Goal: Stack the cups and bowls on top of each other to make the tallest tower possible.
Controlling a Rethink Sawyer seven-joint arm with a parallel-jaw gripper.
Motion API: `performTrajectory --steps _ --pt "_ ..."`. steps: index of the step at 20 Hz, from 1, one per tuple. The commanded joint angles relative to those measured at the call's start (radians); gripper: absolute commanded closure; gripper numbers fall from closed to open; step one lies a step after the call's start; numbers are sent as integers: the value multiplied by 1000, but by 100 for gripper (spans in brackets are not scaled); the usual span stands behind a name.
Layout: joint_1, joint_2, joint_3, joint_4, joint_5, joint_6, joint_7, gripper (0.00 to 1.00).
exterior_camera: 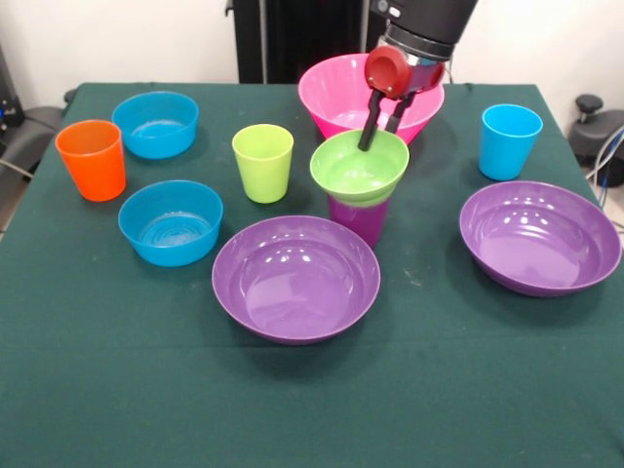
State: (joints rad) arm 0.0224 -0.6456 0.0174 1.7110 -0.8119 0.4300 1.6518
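Observation:
The tower is a purple cup [359, 220] standing mid-table with the small ribbed green bowl [357, 168] sitting upright on top of it. My gripper [377, 138] hangs over the green bowl's far rim. Its two black fingers [367, 125] are apart, one inside the bowl and one behind the rim. The orange cup [92, 159], lime green cup [262, 162] and light blue cup [509, 141] stand alone. Two small blue bowls [156, 124] [171, 222], two wide purple bowls [295, 278] [539, 237] and the big pink bowl [336, 97] sit upright on the table.
Everything rests on a dark green tablecloth [117, 370]. The pink bowl is right behind the tower, and the nearer purple bowl is just in front of it. The robot's black pedestal [292, 39] stands at the far edge.

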Motion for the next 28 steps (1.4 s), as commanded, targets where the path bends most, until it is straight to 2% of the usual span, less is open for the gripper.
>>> performTrajectory --steps 1,28 --pt "23 25 41 -31 -56 -67 47 0" --pt "44 44 21 -35 -45 -103 77 0"
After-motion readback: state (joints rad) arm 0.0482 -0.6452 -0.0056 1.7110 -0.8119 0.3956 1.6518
